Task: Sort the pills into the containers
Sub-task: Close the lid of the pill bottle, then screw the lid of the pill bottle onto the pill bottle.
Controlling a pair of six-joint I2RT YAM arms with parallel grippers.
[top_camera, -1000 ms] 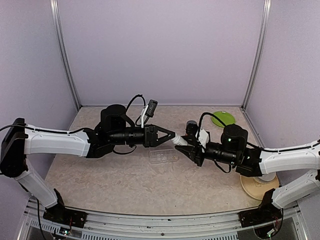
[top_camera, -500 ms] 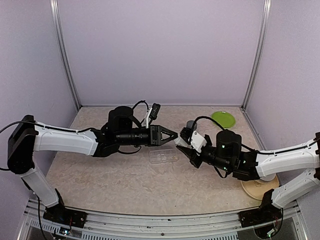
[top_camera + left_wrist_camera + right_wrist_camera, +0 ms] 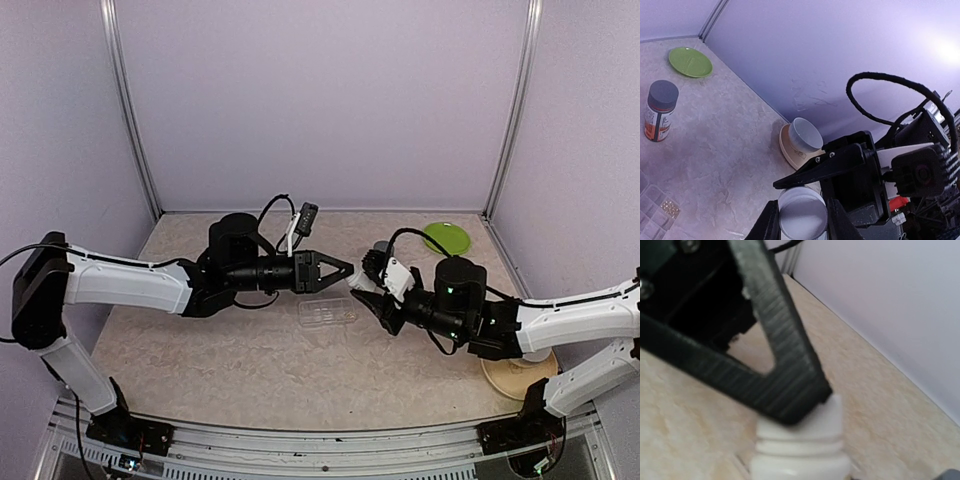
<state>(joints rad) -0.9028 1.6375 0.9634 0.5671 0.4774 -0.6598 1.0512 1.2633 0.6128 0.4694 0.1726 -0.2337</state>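
A white bottle (image 3: 800,455) hangs in mid-air between the two arms, above the table. My right gripper (image 3: 364,293) is shut on the bottle's body. Its own fingers are outside the right wrist view. My left gripper (image 3: 802,222) is shut on the bottle's white cap (image 3: 802,212), one finger on each side. The containers are a clear pill box (image 3: 327,312) lying flat on the table just below the grippers. One compartment (image 3: 670,209) holds tiny yellowish grains. Dark pills are out of view.
A bottle with a grey cap (image 3: 660,111) stands behind the pill box. A green plate (image 3: 447,237) lies at the back right. A white bowl (image 3: 805,136) sits on a tan plate (image 3: 503,372) at the near right. Walls close in three sides.
Both arms have shifted a little. The right gripper has drawn closer to the left one, so less of the white bottle shows between them. Both grips are unchanged.
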